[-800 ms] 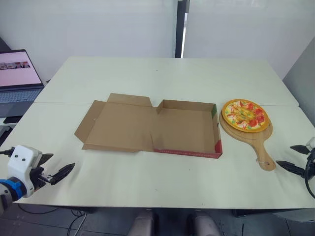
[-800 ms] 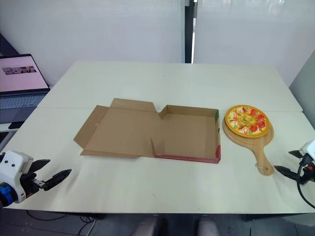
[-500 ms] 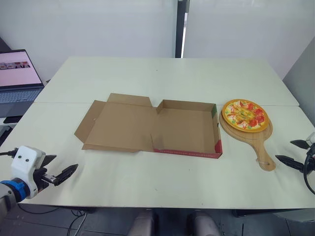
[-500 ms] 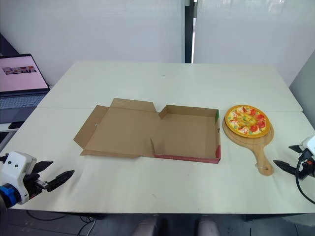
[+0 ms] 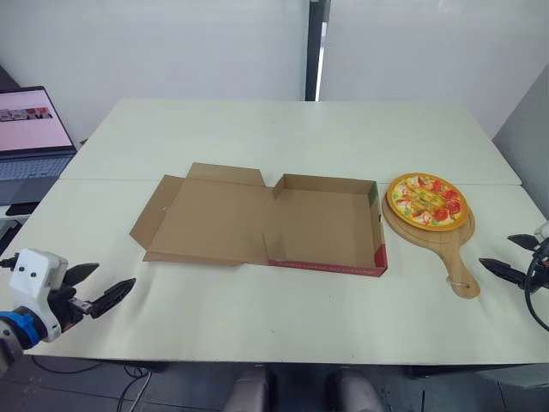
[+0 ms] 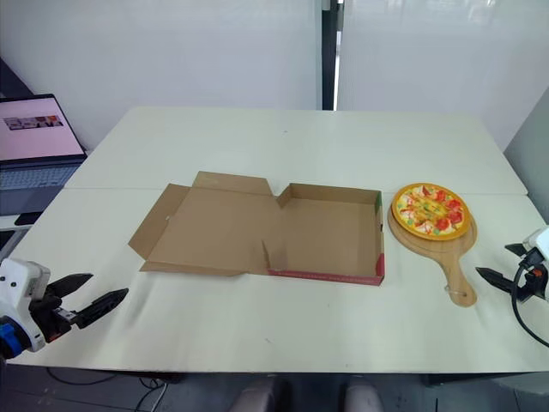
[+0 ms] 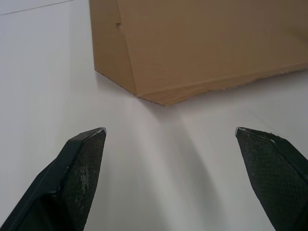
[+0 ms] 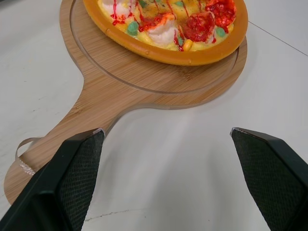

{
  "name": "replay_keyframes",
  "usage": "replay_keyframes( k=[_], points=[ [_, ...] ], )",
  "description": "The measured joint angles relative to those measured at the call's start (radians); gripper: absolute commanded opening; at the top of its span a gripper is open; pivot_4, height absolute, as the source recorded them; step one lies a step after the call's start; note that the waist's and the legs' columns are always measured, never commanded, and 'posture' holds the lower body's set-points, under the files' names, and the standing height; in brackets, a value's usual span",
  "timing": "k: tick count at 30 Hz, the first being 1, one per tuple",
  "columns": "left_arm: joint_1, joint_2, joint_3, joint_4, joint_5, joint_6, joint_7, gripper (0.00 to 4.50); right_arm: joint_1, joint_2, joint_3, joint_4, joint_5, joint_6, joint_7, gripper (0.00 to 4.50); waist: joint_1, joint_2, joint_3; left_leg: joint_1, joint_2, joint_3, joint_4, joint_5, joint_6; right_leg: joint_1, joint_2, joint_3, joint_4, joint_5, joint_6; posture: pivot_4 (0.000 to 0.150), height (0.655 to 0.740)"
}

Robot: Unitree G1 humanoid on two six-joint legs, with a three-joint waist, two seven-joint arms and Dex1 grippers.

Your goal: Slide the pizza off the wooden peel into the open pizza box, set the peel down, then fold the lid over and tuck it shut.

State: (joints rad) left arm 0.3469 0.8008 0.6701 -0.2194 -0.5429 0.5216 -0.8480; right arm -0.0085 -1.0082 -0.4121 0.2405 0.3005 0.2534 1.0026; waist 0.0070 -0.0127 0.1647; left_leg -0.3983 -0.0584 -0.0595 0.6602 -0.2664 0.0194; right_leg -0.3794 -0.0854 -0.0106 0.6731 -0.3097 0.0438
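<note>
A toy pizza (image 5: 426, 200) with an orange rim lies on the round wooden peel (image 5: 446, 249), whose handle points toward me, at the table's right. To its left the brown pizza box (image 5: 322, 225) lies open, its lid (image 5: 210, 215) flat on the table further left. My right gripper (image 5: 502, 254) is open, just right of the peel's handle end and apart from it; the right wrist view looks along its open fingers (image 8: 72, 173) at the handle (image 8: 72, 125) and pizza (image 8: 168, 24). My left gripper (image 5: 107, 281) is open near the front left edge, short of the lid's corner (image 7: 159, 96).
A laptop (image 5: 30, 137) with its screen lit stands off the table's left side. The white table (image 5: 283, 129) stretches bare behind the box, and a strip of bare top (image 5: 283, 318) runs between the box and the front edge.
My right gripper has crept forward beside the peel's handle end. The left gripper has stayed about where it was. The box, peel and pizza have not moved.
</note>
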Motion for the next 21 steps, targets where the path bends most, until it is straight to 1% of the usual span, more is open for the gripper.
replay_keyframes(
  k=[5, 9, 12, 16, 18, 21],
  points=[
    [0.043, 0.03, 0.016, -0.036, -0.049, 0.038, -0.085, 4.47, 0.011, 0.003, 0.0, -0.005, 0.013, 0.01, 0.0, 4.5, -0.001, 0.0, 0.0, 0.0, 0.0, 0.0, 0.0, 0.0, 0.0, 0.0, 0.0, 0.0, 0.0, 0.0, 0.0, 0.15, 0.7281],
    [0.02, 0.083, -0.005, -0.105, -0.107, 0.094, -0.146, 4.47, 0.023, 0.017, -0.006, -0.026, 0.033, 0.019, -0.003, 4.5, 0.003, 0.0, 0.0, 0.0, 0.0, 0.0, 0.0, 0.0, 0.0, 0.0, 0.0, 0.0, 0.0, 0.0, 0.0, 0.15, 0.7281],
    [-0.065, 0.122, -0.056, -0.17, -0.147, 0.129, -0.162, 4.47, 0.049, 0.038, -0.03, -0.076, 0.049, 0.045, -0.01, 4.5, 0.01, 0.001, 0.0, 0.0, 0.0, 0.0, 0.0, 0.0, 0.0, 0.0, 0.0, 0.0, 0.0, 0.0, 0.0, 0.15, 0.7281],
    [-0.208, 0.129, -0.183, -0.227, -0.165, 0.127, -0.167, 4.47, 0.105, 0.061, -0.063, -0.164, 0.077, 0.082, -0.026, 4.5, 0.013, 0.001, 0.0, 0.0, 0.0, 0.0, 0.0, 0.0, 0.0, 0.0, 0.0, 0.0, 0.0, 0.0, 0.0, 0.15, 0.7281],
    [-0.328, 0.128, -0.279, -0.234, -0.185, 0.14, -0.171, 4.47, 0.147, 0.087, -0.084, -0.219, 0.079, 0.107, -0.047, 4.5, 0.015, 0.001, 0.0, 0.0, 0.0, -0.001, 0.0, 0.0, 0.0, 0.0, 0.001, 0.0, 0.001, 0.0, 0.0, 0.15, 0.7281],
    [-0.468, 0.128, -0.376, -0.256, -0.225, 0.154, -0.2, 4.47, 0.173, 0.137, -0.098, -0.304, 0.091, 0.138, -0.09, 4.5, 0.015, 0.001, 0.0, 0.0, -0.001, 0.0, 0.001, 0.0, 0.0, 0.001, 0.001, 0.0, 0.001, 0.0, 0.001, 0.15, 0.7281]
  ],
)
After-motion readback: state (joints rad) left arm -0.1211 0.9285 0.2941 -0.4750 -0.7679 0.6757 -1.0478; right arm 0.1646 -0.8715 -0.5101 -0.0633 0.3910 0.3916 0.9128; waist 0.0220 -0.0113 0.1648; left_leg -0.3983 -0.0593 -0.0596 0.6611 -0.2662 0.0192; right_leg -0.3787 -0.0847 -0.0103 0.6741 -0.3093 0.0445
